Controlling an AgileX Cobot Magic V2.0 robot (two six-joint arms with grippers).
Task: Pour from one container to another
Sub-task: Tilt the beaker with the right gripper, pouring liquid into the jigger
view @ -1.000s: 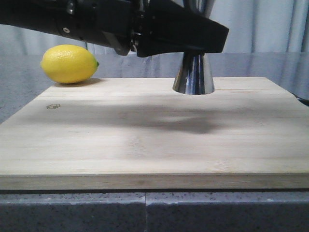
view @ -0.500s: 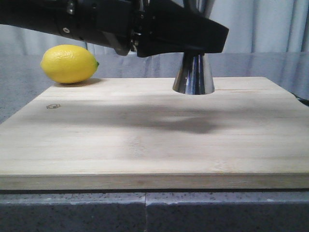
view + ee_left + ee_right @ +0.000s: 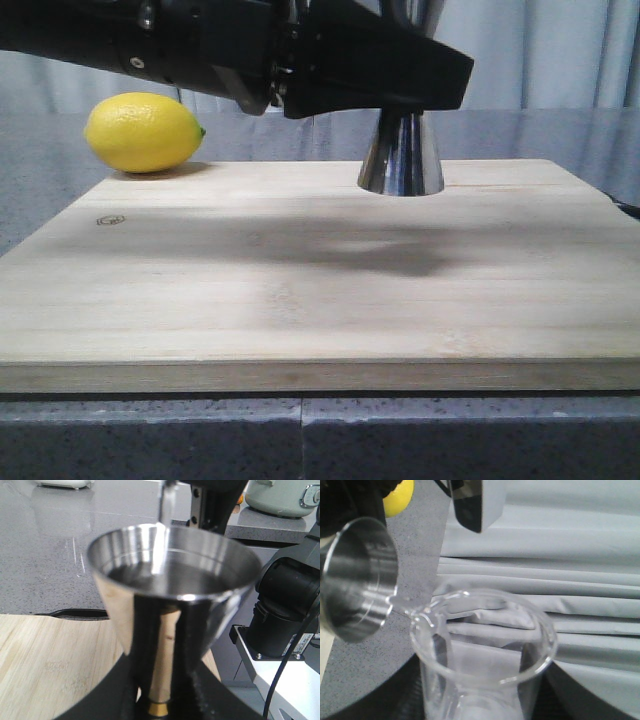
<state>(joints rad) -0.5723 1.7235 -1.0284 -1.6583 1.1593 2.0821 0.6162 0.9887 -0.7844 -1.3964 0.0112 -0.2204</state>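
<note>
The steel jigger [image 3: 401, 155] is held above the wooden board [image 3: 300, 290], its upper cone hidden behind my left arm. My left gripper [image 3: 161, 682] is shut on the jigger's [image 3: 170, 580] narrow waist, just above the brass band [image 3: 160, 709]. Clear liquid fills the top cup. My right gripper [image 3: 482, 695] is shut on the glass beaker [image 3: 482, 645], which is tilted with its lip [image 3: 420, 612] over the jigger's rim [image 3: 360, 580]. In the left wrist view a thin clear stream [image 3: 161, 535] falls from above into the cup. The beaker is out of the front view.
A yellow lemon [image 3: 143, 132] lies on the grey counter just off the board's far left corner. Grey curtains hang behind the table. A pale appliance [image 3: 282, 497] sits on a far counter, and the right arm's base [image 3: 285, 610] stands beside the board.
</note>
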